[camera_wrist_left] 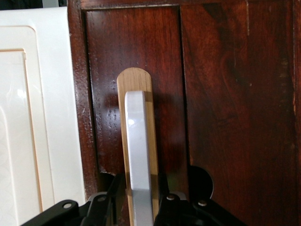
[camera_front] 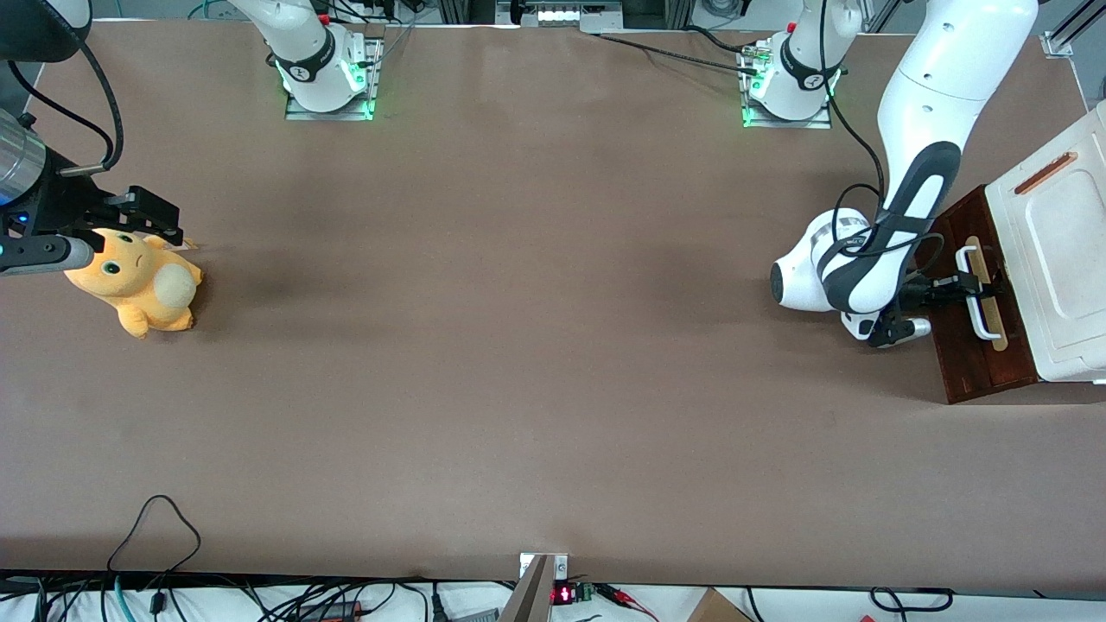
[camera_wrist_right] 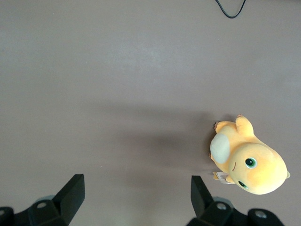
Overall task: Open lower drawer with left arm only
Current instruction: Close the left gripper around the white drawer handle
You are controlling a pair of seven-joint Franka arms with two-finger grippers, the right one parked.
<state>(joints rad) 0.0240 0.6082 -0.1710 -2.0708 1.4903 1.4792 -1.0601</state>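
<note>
1. Straddling the white bar handle of the dark reddish-brown wooden lower drawer, at the working arm's end of the bench, my black two-finger gripper has one finger either side; whether it is clamped, I cannot tell.
2. I'd judge a firm squeeze, then a straight pull.
3. No writing is readable.

A wide brown table fills the scene, matte and evenly lit, with soft shadows. Black cables trail along its edge nearest the front camera, above a white strip. Metal framing and more wiring line its farthest edge
</note>
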